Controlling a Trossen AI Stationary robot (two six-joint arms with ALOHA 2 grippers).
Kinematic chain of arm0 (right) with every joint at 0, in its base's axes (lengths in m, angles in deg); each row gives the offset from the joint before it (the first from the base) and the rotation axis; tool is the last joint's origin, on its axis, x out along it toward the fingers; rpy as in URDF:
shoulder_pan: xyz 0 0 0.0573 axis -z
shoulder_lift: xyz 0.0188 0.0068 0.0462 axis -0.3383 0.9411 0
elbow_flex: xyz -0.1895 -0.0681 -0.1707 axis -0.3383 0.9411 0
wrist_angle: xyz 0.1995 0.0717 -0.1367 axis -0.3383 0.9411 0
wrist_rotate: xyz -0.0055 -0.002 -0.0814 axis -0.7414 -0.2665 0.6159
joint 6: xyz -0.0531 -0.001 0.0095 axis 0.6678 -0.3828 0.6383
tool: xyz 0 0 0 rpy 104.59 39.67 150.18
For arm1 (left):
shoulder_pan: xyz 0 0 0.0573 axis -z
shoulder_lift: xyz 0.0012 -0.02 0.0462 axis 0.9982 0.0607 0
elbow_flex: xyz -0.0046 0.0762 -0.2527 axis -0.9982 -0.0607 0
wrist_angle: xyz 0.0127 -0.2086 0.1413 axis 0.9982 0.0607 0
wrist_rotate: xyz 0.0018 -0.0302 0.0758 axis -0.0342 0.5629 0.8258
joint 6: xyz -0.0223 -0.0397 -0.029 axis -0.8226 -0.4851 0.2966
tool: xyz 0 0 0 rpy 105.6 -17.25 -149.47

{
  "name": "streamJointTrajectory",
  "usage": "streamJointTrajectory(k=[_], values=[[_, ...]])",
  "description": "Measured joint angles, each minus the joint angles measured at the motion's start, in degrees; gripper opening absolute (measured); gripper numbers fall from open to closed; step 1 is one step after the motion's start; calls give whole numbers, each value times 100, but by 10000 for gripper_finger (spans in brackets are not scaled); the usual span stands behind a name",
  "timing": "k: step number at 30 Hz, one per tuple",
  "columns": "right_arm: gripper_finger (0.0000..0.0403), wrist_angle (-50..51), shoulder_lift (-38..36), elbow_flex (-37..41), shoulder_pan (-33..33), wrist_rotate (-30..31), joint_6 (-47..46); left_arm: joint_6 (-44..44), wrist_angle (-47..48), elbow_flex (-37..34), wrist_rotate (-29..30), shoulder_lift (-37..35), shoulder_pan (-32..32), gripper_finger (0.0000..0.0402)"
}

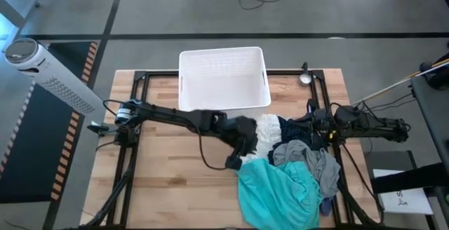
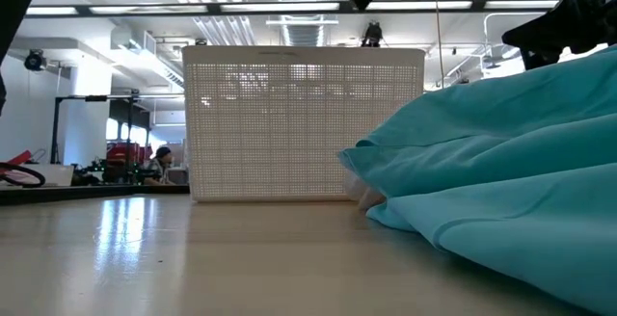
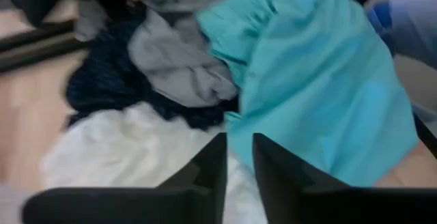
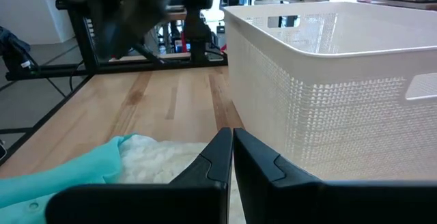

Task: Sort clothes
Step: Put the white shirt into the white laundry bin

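Observation:
The clothes lie in a pile on the table's right half. A large teal garment (image 1: 277, 191) is nearest; it fills the right of the low view (image 2: 501, 162). A white one (image 1: 266, 135), a grey one (image 1: 312, 163) and a navy one (image 1: 295, 128) lie behind it. A small bluish piece (image 1: 326, 205) lies at the pile's near right. My left gripper (image 1: 247, 149) is over the white garment (image 3: 136, 156), beside the teal edge (image 3: 300, 80). Its fingers (image 3: 239, 162) stand a narrow gap apart with nothing between them. My right gripper (image 4: 232, 156) is shut and empty, over the navy garment (image 1: 309, 128).
A white plastic bin (image 1: 223, 76) stands at the table's far middle, just behind the pile, and shows in the low view (image 2: 304, 123) and the right wrist view (image 4: 341, 67). Bare wood (image 1: 175, 174) lies left of the pile. Black frame rails (image 1: 133, 153) run along both table sides.

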State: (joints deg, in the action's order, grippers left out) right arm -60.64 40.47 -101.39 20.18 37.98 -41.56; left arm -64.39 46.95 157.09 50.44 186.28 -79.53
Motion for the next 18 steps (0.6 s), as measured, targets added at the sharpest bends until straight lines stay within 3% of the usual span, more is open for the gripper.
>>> streamJointTrajectory(k=[6, 18], values=[[0, -2, 0, 0, 0, -2, 0, -225, -30, -19, -1, 325, 74, 3], [0, -3, 2, 0, 0, -1, 0, -441, -587, -13, 1101, 1048, 74, 75]])
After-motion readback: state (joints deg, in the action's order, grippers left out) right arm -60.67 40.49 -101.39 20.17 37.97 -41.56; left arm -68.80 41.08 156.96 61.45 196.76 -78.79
